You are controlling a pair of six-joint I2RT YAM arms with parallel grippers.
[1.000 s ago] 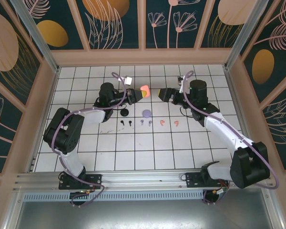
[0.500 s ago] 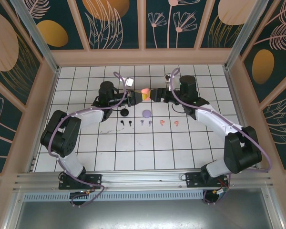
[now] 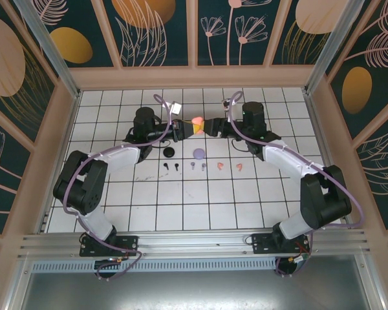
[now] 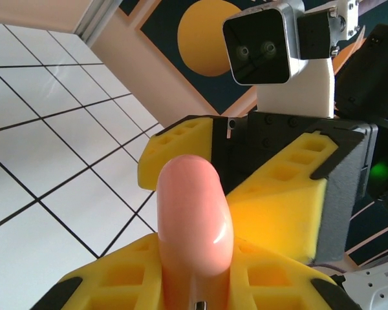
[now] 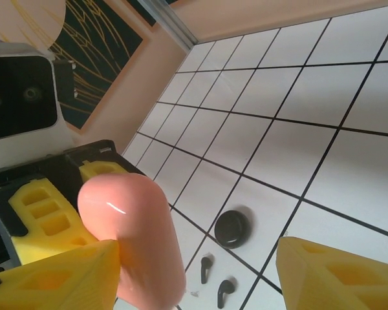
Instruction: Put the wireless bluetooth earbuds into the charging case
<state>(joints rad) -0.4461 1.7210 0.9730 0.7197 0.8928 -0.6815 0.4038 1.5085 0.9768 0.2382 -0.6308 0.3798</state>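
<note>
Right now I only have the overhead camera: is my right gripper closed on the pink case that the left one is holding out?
Observer: No. From the right wrist, the right gripper is open: one finger is beside the pink case, the other well clear of it.
Operator: How is the left gripping?
Observer: From the left wrist, the left gripper is shut on one end of the case; the rounded end sticks out.
Operator: Lid open?
Observer: No gap shows on that end.
</note>
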